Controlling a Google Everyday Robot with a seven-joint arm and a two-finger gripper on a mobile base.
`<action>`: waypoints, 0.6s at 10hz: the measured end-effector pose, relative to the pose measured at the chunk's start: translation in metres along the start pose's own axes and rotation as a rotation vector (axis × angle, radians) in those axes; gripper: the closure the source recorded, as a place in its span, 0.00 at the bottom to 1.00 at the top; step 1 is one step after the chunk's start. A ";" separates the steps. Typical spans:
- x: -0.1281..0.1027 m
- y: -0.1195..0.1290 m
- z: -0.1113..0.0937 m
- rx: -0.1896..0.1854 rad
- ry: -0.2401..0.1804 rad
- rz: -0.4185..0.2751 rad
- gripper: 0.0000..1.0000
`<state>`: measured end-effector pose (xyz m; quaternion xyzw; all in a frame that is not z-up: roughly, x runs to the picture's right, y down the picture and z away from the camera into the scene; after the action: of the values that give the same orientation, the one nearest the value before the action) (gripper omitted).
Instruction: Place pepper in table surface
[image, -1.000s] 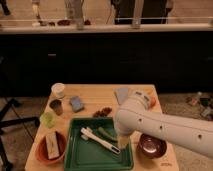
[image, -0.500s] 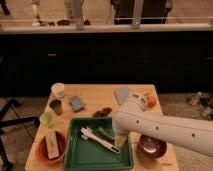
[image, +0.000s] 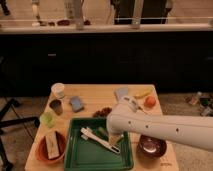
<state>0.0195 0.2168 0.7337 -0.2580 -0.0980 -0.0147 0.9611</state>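
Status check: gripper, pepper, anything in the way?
Gripper open, low over green tray. Pepper lying in tray, apparently not gripped. White utensil right beside it.

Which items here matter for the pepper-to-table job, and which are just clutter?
Job: pepper, lying in the green tray; table surface; gripper, down over the tray by the pepper.
Lying about: white utensil, white cup, metal cup, blue sponge, pale green cup, red bowl, dark bowl, orange.
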 end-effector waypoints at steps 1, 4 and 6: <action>-0.006 0.000 0.012 -0.019 -0.015 -0.044 0.20; -0.009 0.002 0.031 -0.068 -0.059 -0.155 0.20; -0.004 0.006 0.038 -0.090 -0.088 -0.198 0.20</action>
<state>0.0092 0.2407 0.7623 -0.2901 -0.1643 -0.1024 0.9372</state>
